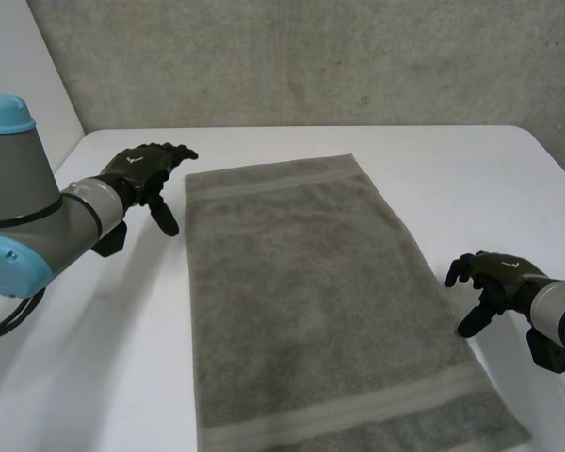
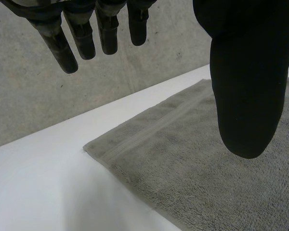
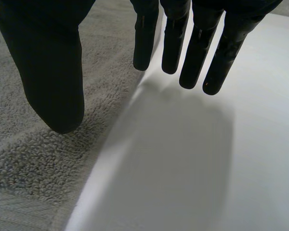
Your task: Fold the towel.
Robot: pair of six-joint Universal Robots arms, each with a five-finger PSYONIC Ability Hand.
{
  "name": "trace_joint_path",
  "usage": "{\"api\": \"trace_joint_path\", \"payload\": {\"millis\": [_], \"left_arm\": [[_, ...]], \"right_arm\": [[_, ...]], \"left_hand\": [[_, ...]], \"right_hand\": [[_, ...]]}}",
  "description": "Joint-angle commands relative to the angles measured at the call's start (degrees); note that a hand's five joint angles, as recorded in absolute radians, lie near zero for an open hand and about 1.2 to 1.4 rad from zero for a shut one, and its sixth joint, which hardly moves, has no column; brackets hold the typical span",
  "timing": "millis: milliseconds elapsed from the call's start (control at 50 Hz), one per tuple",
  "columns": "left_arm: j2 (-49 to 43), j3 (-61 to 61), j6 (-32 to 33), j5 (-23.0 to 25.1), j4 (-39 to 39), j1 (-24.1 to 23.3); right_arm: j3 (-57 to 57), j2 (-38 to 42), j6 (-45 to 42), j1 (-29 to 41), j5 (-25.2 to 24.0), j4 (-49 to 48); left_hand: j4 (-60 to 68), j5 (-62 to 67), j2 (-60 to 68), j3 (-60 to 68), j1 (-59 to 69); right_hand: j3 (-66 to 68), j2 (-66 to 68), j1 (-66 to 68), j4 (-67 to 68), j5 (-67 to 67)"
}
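Observation:
A grey towel (image 1: 311,301) lies flat and unfolded along the middle of the white table (image 1: 452,169). My left hand (image 1: 143,171) hovers just off the towel's far left corner (image 2: 94,148), its fingers (image 2: 82,36) straight and its thumb (image 2: 245,96) above the cloth, holding nothing. Over the table beside the towel's right edge, toward the near end, hangs my right hand (image 1: 497,278). Its fingers (image 3: 192,53) are partly curled above the bare table, the thumb (image 3: 53,82) is above the towel's edge (image 3: 101,139), and nothing is gripped.
A grey concrete wall (image 1: 311,56) rises behind the table's far edge. Bare table surface lies on both sides of the towel, wider on the left (image 1: 94,358).

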Motion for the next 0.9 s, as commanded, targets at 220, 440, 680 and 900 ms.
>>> {"api": "trace_joint_path", "payload": {"millis": [220,440,680,900], "left_arm": [[0.0,0.01,0.0,0.0,0.0,0.0],[0.0,0.01,0.0,0.0,0.0,0.0],[0.09,0.01,0.0,0.0,0.0,0.0],[0.09,0.01,0.0,-0.09,0.0,0.0]], "right_arm": [[0.02,2.48,-0.13,0.52,-0.33,-0.35],[-0.33,3.89,-0.22,0.78,-0.16,-1.58],[0.46,2.92,0.48,5.79,0.02,-5.1],[0.37,2.48,0.4,7.11,1.77,-5.01]], "left_hand": [[1.39,0.03,-1.76,1.39,1.22],[1.22,-0.14,-1.92,1.22,1.06],[1.06,-0.31,-2.09,1.06,0.89],[1.06,-0.31,-2.09,1.06,0.89]], "right_hand": [[2.92,2.34,6.01,3.09,2.92],[11.96,11.38,15.05,12.13,11.96],[51.45,50.87,54.54,51.62,51.45],[11.06,10.48,14.15,11.23,11.06]]}}
